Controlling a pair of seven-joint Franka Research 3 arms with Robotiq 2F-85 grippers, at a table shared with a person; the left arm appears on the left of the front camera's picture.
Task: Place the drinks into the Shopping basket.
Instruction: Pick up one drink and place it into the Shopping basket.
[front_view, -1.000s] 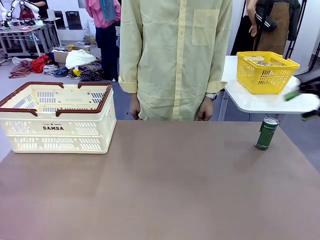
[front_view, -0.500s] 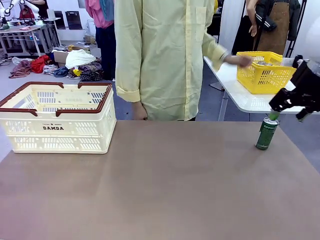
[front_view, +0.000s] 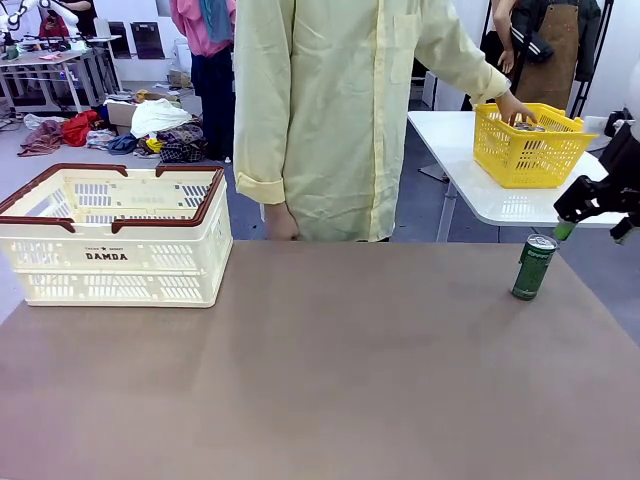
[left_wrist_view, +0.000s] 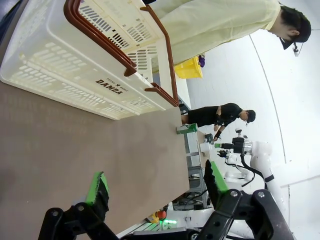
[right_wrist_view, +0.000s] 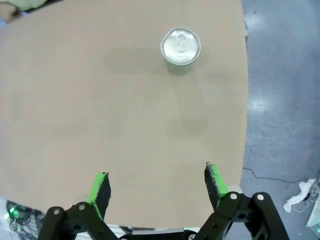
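One green can (front_view: 534, 267): upright, silver top, on the brown table (front_view: 320, 380) near its right edge, toward the far right corner. Nothing touches it.

One cream slotted basket (front_view: 110, 235): dark brown rim and handles, print "DAMDA" on the near wall, at the table's far left corner. Its left end is cut off by the picture edge, and the near wall hides its floor from the front.

One right gripper (front_view: 595, 232): black with green pads, hanging above and just to the right of the can, apart from it. Part of it is cut off by the picture's right edge. The jaws stand wide apart with nothing between them. In the right wrist view the can sits well ahead of the fingers, close to the table's edge.

One left gripper (left_wrist_view: 155, 185): jaws spread and holding nothing, above bare table. The basket lies ahead of it, seen sideways because the view is rolled.

One yellow basket (front_view: 530, 145): on a white side table (front_view: 500, 200) beyond the far right corner. Silvery round shapes inside are possibly can tops, but they are too small to tell.

One person in a pale yellow shirt at the far edge, the head cut off by the picture's top. One hand (front_view: 515, 108) reaches into the yellow basket. The other hand (front_view: 282, 222) hangs at the table's far edge, partly hidden behind it.
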